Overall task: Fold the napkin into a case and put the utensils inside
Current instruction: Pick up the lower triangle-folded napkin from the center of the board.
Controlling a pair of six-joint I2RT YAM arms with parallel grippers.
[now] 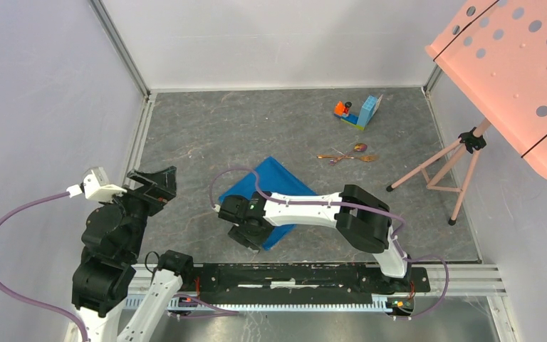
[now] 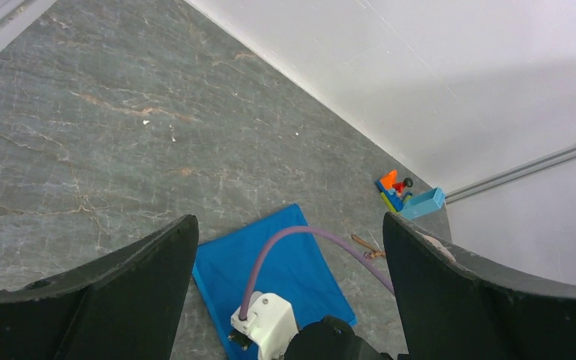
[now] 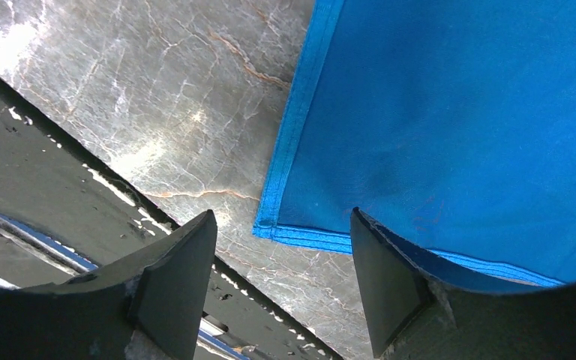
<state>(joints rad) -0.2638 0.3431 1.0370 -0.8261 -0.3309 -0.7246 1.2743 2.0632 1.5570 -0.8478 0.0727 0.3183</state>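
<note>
Two black fingers of the right gripper (image 3: 282,225) stand wide apart and hold nothing. One corner of the napkin (image 3: 457,112) lies right between their tips. The cloth spreads away past the tips, flat on the gray table (image 3: 157,97). One finger crosses the blue hem, but I cannot tell if it touches. Behind the fingers runs a black rail (image 3: 37,195).

From above, the right arm (image 1: 306,206) lies across the near part of the napkin (image 1: 274,182) and hides it. A purple cable (image 1: 238,173) loops over the cloth too.

The left gripper (image 2: 286,225) is up off the table, well off to the side of the napkin (image 2: 307,277). Its fingers are spread wide and empty.

The utensils (image 1: 347,155) lie crossed on the table, far past the right fingers and apart from the cloth. They are too thin to count well. I see at least two.

Farther back is one small heap of toy blocks (image 1: 358,112). Off to the right is one pink stand (image 1: 445,167) with a pink board (image 1: 520,64) full of holes.

I count one napkin, two arms and one cable on each arm.
</note>
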